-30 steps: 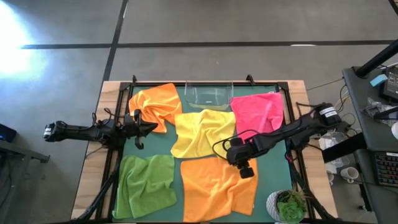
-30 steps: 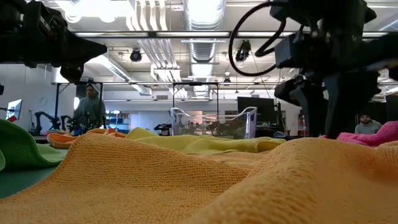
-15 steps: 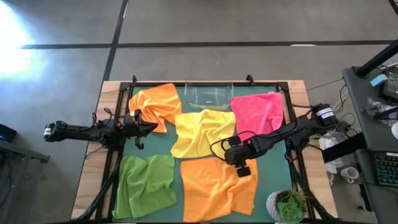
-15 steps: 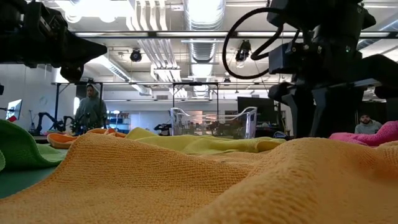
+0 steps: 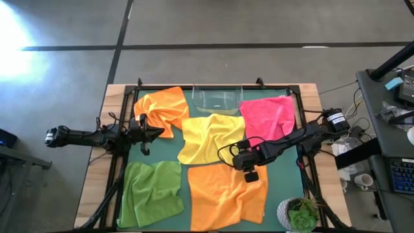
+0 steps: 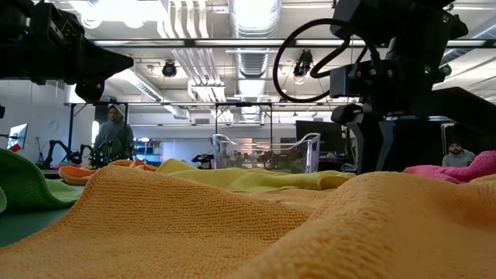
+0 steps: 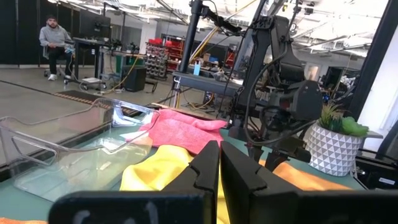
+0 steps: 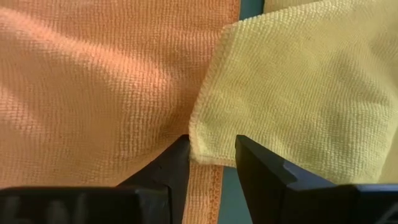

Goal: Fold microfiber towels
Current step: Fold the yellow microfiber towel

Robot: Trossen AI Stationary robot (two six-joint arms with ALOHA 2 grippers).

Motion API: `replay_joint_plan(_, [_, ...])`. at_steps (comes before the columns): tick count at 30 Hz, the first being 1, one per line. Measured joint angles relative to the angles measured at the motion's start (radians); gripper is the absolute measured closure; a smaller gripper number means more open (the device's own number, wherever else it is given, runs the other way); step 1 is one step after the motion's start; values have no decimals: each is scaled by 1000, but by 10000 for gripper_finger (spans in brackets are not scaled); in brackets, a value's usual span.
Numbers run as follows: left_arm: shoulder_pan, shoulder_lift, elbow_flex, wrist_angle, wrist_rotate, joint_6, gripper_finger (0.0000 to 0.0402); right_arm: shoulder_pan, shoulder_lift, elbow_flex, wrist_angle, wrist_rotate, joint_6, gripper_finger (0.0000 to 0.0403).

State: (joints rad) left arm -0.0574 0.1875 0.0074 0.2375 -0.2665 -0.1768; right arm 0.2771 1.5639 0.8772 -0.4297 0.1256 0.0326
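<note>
While the yellow towel (image 5: 208, 137) lies mid-table overlapping the orange towel (image 5: 223, 194), the right gripper (image 8: 210, 149) straddles its corner with fingers parted, not yet clenched, and may pinch both cloths together; the left gripper (image 5: 146, 134) waits clenched and empty.

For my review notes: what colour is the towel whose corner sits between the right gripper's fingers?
Yellow towel; right wrist view shows it best.

Orange towel (image 8: 93, 93), yellow towel (image 8: 311, 87): matt nubby cloth. Bin (image 5: 217, 98): clear glossy plastic. Table (image 5: 97, 175): pale wood rim.
</note>
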Motion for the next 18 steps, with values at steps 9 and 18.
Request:
replay_joint_plan(9, [0,0,0,27,0,0,401,0,0,0,-2,7,46,369])
replay_joint_plan(18, [0,0,0,121,0,0,402,0,-3,0,-14,-2,157,394])
